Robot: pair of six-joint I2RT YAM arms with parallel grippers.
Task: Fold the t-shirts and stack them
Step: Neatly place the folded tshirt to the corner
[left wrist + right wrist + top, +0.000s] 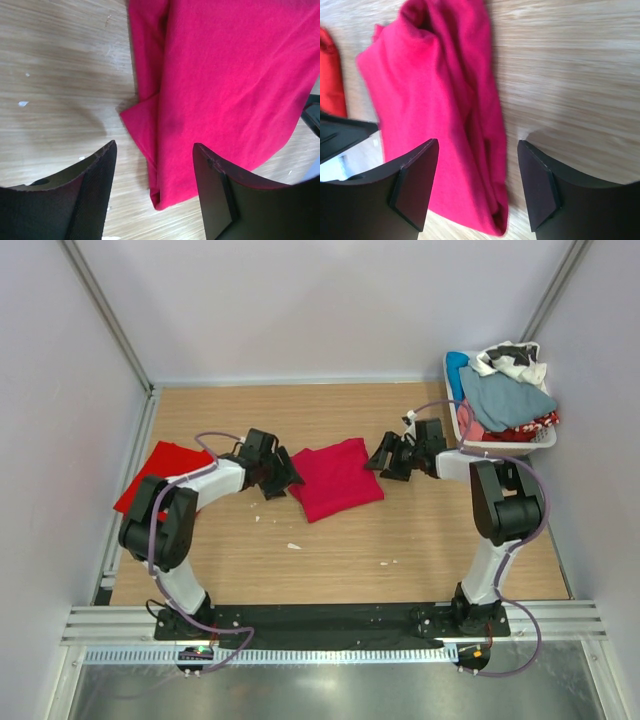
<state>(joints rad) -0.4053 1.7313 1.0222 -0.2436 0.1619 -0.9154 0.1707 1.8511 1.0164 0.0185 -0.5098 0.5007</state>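
- Top external view shows the crimson t-shirt (337, 480) in the middle of the table (420, 540) as a compact, roughly square bundle, so I judge its folding done or all but done.
- My left gripper (288, 482) sits at that shirt's left edge and my right gripper (380, 460) just off its right edge, one on either side.
- From the left wrist, my two fingers (90, 195) stand well apart with nothing pinched between them. The shirt's doubled edge and one loose corner lie on the wood below the gap.
- From the right wrist, the fingers (415, 185) are likewise spread and empty above the shirt's other edge, where the layers look a little bunched rather than crisp.
- The scarlet t-shirt (160, 462) lies flat at the table's left side, partly under my left arm and well apart from the crimson one. It looks folded, but with part of it hidden I cannot tell for sure.
- The stack is not yet made: the two shirts lie separately, and one has to go on top of the other.
- A basket (462, 430) in the far right corner holds a heap of other clothes. I cannot tell whether any of them are shirts waiting for me.
- My judgement is that these two shirts are past the halfway mark, with a little tidying and the stacking left.
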